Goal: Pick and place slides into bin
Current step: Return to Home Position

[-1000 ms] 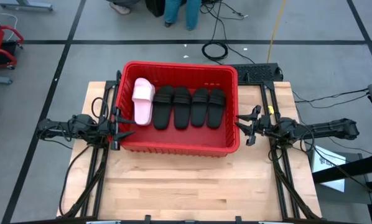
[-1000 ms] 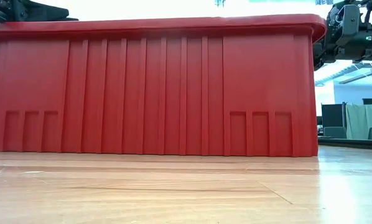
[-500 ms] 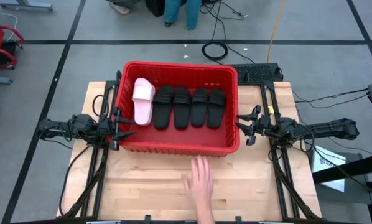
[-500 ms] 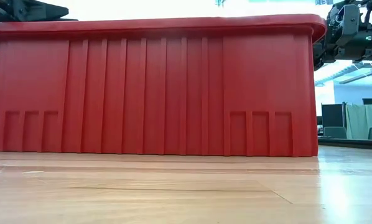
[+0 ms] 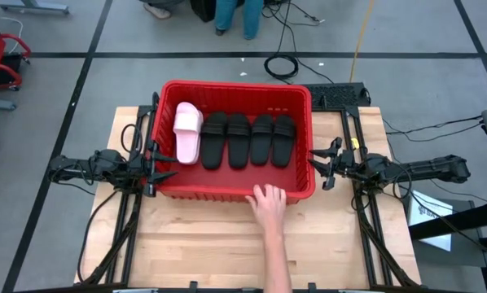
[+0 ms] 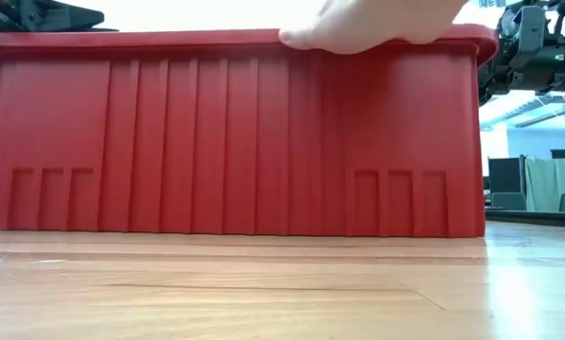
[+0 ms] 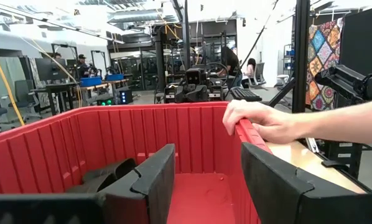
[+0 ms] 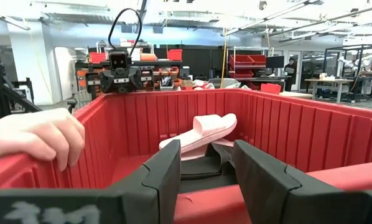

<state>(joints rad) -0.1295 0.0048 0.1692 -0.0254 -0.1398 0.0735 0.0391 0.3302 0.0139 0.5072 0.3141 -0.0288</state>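
The red bin (image 5: 235,191) stands on the wooden table. Inside lie two light pink slides (image 5: 186,130) at the left end and several black slides (image 5: 247,140) side by side; one pink one leans tilted on the other in the right wrist view (image 8: 201,132). My left gripper (image 5: 164,163) is open at the bin's left wall, its fingers over the rim (image 7: 204,186). My right gripper (image 5: 317,168) is open at the bin's right wall (image 8: 204,180). Both are empty.
A person's hand (image 5: 268,202) reaches in from the table's near edge and lies on the bin's near rim; it also shows in the low view (image 6: 368,24) and in both wrist views (image 7: 260,121) (image 8: 30,140). Bare wooden table (image 5: 195,244) lies in front of the bin.
A person's hand has come in from the table's near edge and has come to rest on the bin's near rim. Both arms have kept still.
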